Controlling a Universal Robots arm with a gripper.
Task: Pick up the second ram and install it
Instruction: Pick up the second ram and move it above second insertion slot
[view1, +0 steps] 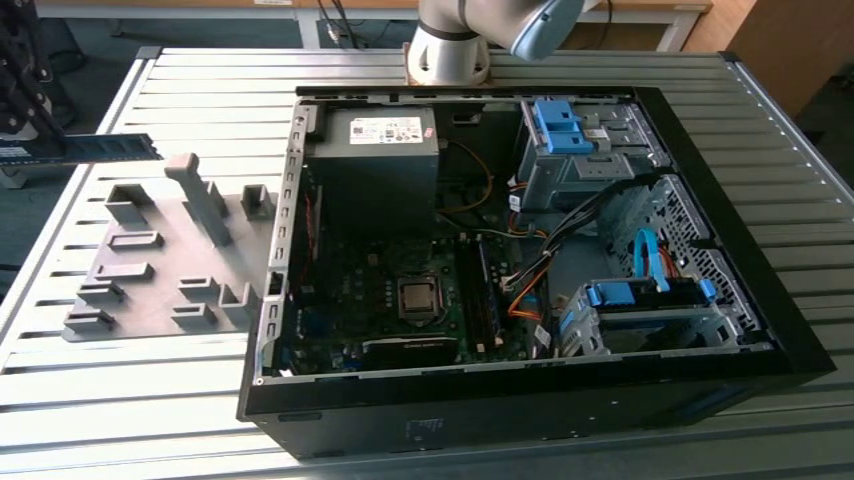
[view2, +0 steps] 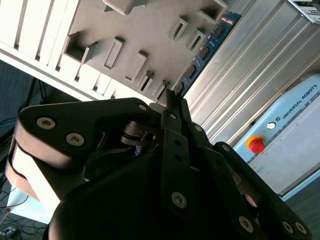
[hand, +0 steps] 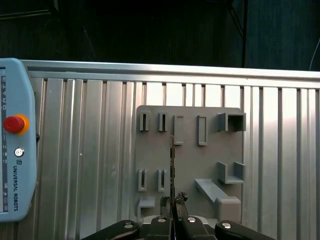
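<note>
Aloft, gripper (hand: 173, 200) around second ram (view1: 114, 148).

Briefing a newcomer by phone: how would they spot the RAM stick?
On the exterior view's left of the open computer case lies a grey slotted tray. Near it the end effector holds the second ram: thin, flat, blue-green, unlike its grey blocks.

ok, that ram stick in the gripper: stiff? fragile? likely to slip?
Probably stiff: the second ram juts from the gripper with no visible sag. Likely light, thin edge-on in the first wrist view. Pinched near the middle, but it may pivot if bumped.
</note>
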